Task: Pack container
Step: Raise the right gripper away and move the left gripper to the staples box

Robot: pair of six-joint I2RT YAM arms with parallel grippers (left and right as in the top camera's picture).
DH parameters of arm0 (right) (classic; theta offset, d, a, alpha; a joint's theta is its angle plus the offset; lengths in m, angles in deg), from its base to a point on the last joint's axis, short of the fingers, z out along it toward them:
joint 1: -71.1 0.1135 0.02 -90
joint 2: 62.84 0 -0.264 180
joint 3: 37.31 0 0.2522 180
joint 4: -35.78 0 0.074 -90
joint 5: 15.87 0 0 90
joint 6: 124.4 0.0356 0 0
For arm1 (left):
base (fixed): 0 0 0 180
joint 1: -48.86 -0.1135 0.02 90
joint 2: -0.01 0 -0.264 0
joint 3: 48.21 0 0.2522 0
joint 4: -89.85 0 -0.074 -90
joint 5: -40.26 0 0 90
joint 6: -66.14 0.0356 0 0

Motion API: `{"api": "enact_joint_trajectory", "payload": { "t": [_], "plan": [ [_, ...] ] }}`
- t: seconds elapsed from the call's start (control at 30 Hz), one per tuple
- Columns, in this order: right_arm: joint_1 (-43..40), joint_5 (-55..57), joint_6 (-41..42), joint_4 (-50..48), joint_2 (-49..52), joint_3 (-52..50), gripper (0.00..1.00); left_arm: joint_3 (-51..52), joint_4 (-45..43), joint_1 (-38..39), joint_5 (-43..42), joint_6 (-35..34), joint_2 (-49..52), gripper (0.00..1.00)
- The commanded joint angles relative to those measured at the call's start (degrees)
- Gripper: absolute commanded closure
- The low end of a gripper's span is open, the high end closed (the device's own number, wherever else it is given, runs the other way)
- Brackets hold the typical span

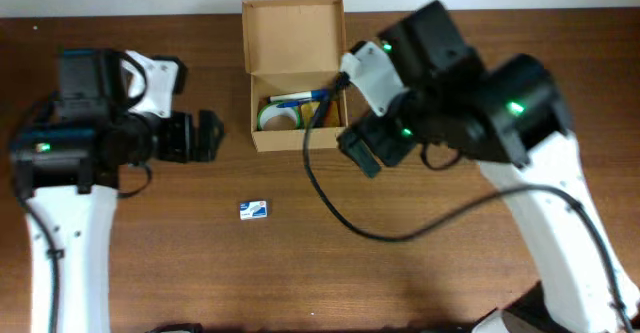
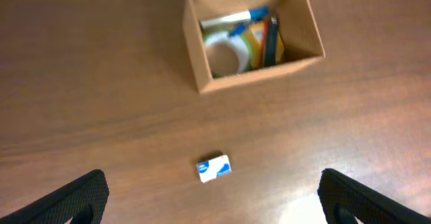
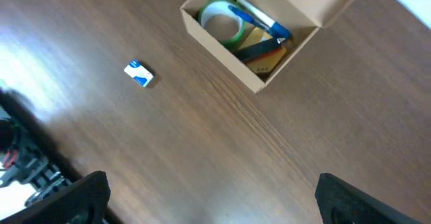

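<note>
Spanning every view, the wooden table (image 1: 150, 263) carries the whole scene, with one white arm on each side of it. The left arm (image 1: 60, 223) sits well apart from the work. The right arm (image 1: 540, 183) leans in close to the box.

The box (image 1: 297, 141) stands at the far middle of the table, upright, with its flap lid (image 1: 293, 33) thrown back flat behind it. It is plain thin cardboard, so it should be light and fairly stiff at the corners but easy to dent along the walls. It would likely slide on the smooth wood if pushed from one side. The best place to take hold looks like the free edge of the flap for closing, or across the two short walls for moving it.

The left gripper (image 2: 212, 197) is spread wide with nothing in it, and the right gripper (image 3: 212, 197) is likewise wide and holding nothing.

Inside the box lie a roll of tape (image 3: 219, 19) with a blue and white pen (image 3: 259, 17) across it, and something yellow (image 3: 266, 59) beside them that is too blurred to name.

A small white and blue packet (image 1: 254, 209), perhaps an eraser, lies on the bare wood near the box's front and outside it. It probably goes in before the lid is shut.
</note>
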State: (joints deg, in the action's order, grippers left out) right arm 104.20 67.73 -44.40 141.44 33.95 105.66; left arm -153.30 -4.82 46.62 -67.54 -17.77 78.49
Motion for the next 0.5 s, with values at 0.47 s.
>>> {"api": "enact_joint_trajectory", "payload": {
  "t": [0.47],
  "plan": [
    [0.2, -0.7, 5.0, 5.4, -12.6, 0.4, 0.01, 32.8, -19.1, 10.6, 4.1, -11.3, -2.1, 0.0]
  ]
}}
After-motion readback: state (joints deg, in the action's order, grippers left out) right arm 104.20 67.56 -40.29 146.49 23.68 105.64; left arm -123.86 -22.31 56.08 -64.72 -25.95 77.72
